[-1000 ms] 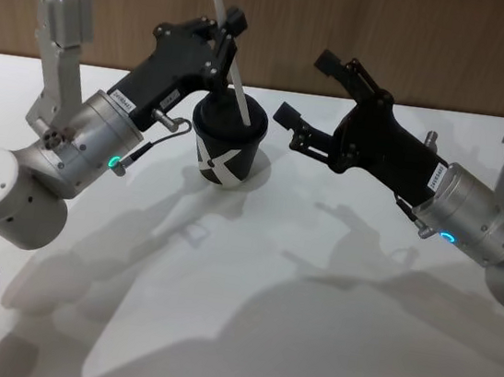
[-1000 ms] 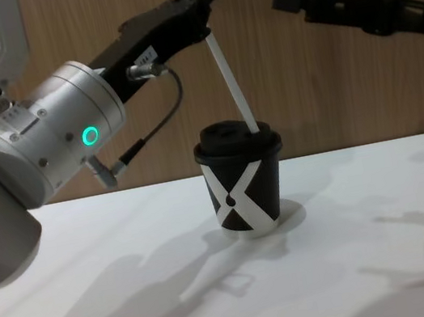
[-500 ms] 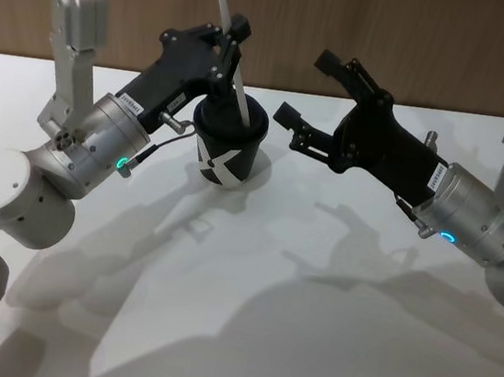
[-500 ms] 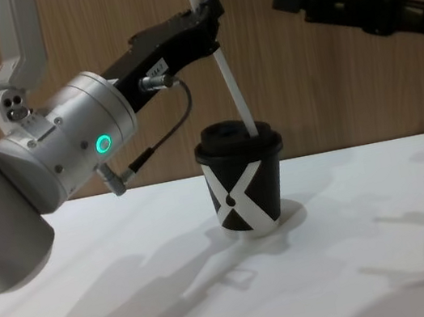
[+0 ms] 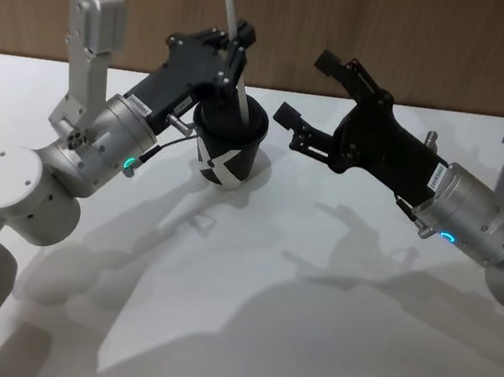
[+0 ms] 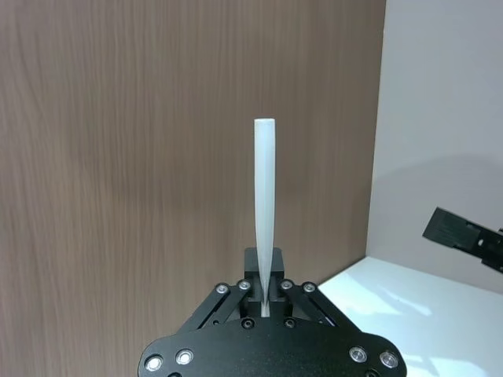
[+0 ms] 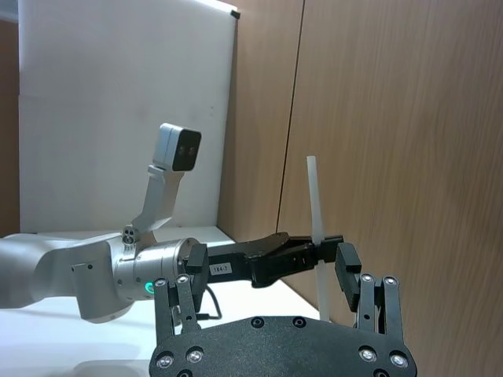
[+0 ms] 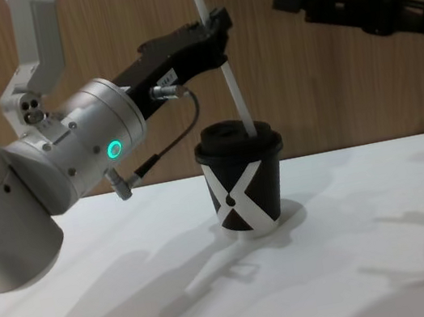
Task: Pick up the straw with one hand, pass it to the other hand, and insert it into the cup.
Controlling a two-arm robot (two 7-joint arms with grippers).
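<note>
The scene is lit brightly from above. Soft, overlapping grey shadows of the left arm (image 5: 100,145) and the right arm (image 5: 471,217) are cast on the white table (image 5: 306,344), spreading toward the near side. A faint shadow is thrown just right of the cup (image 8: 242,178). The straw (image 8: 233,85) is lit bright white against the wood wall (image 8: 307,92). A green ring (image 8: 115,149) is seen glowing on the left wrist, and a blue ring (image 5: 447,238) on the right.
</note>
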